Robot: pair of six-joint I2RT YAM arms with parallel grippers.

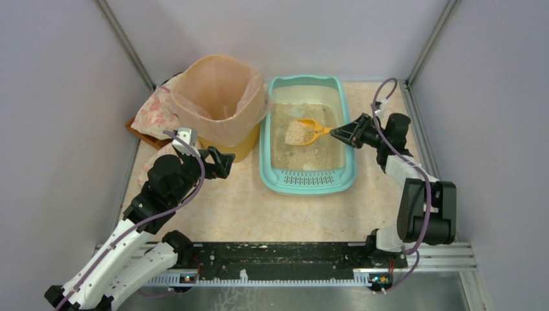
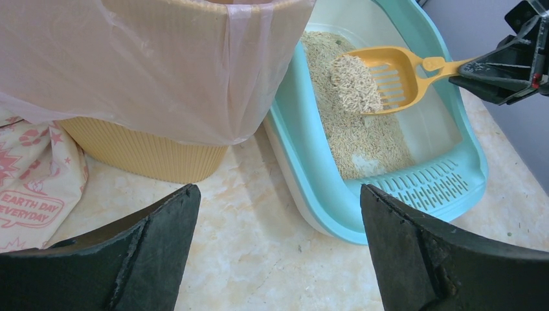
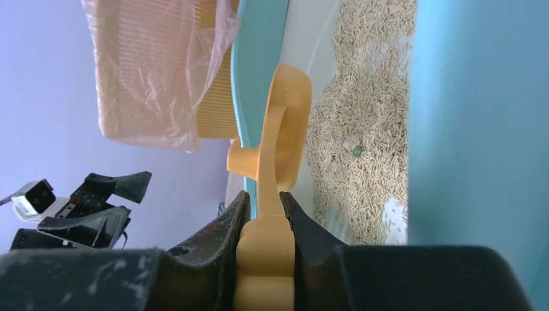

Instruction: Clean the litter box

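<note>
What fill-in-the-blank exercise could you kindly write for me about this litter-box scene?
1. The right pincer grips the yellow scoop by its ____.
2. The scoop holds a heap of ____ above the teal litter box.
3. The left pincer stands ____, holding nothing.
Missing words: handle; litter; open.

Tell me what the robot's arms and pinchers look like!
Both the left arm and right arm are chunky white-and-black jointed links, each with a thin purple cable looping along it. The left gripper and right gripper each have two black, wedge-shaped fingers with pale scuffs.
</note>
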